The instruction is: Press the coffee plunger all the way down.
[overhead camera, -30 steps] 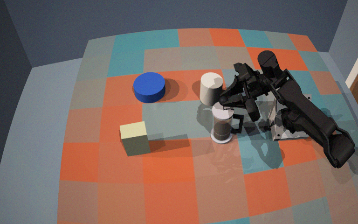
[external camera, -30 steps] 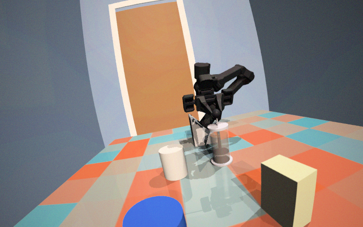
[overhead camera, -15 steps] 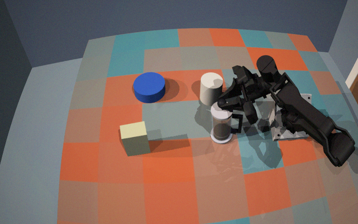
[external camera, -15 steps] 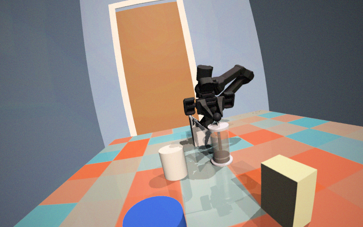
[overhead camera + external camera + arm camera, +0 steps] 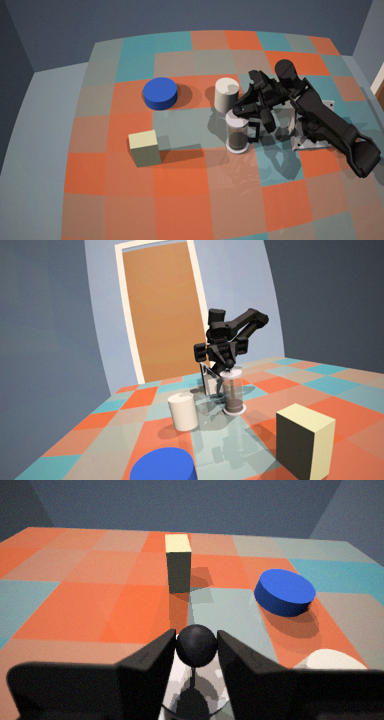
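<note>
The coffee press (image 5: 237, 139) (image 5: 237, 390) stands upright, a clear cylinder with a white lid (image 5: 236, 122) (image 5: 232, 374), a white base and a black handle (image 5: 257, 132). Its round black plunger knob (image 5: 236, 110) (image 5: 229, 363) (image 5: 196, 650) sits just above the lid, with a short bit of rod showing in the exterior view. The plunger disc is low in the cylinder, near the dark coffee. My gripper (image 5: 238, 109) (image 5: 228, 362) (image 5: 196, 635) is shut on the knob, one finger at each side. The fingers and knob hide part of the lid in the wrist view.
A white cylinder (image 5: 225, 96) (image 5: 183, 413) (image 5: 336, 661) stands close beside the press. A blue disc (image 5: 160, 90) (image 5: 167, 465) (image 5: 285, 592) and a pale yellow block (image 5: 144, 150) (image 5: 297, 432) (image 5: 179, 570) stand farther off. The arm's white base plate (image 5: 298, 145) is behind the handle.
</note>
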